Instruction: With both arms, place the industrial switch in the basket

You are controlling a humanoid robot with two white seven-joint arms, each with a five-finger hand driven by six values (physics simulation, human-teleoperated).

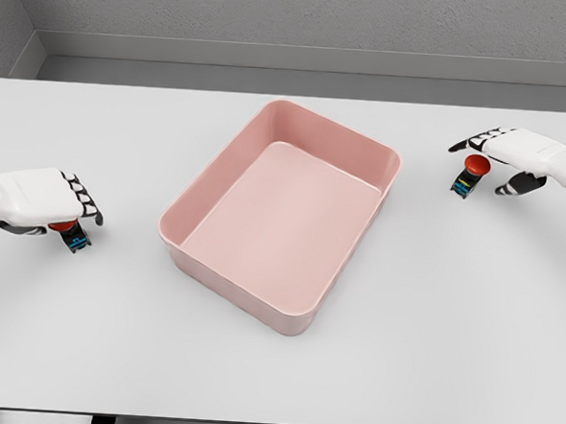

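A pink rectangular basket [338, 130] sits empty in the middle of the white table. Two small industrial switches with red buttons and dark bodies are in view. One switch [74, 237] is at the left, under my left hand [66, 224], whose fingers curl down over it but are not closed on it. The other switch [468, 177] stands on the table at the right. My right hand [480, 168] hovers just over it with fingers stretched out above the red button and the thumb apart to the right, not closed on it.
The table [273, 375] is white and wide, with its front edge near the bottom of the view. A grey wall runs behind the far edge. Both hands are well away from the basket's sides.
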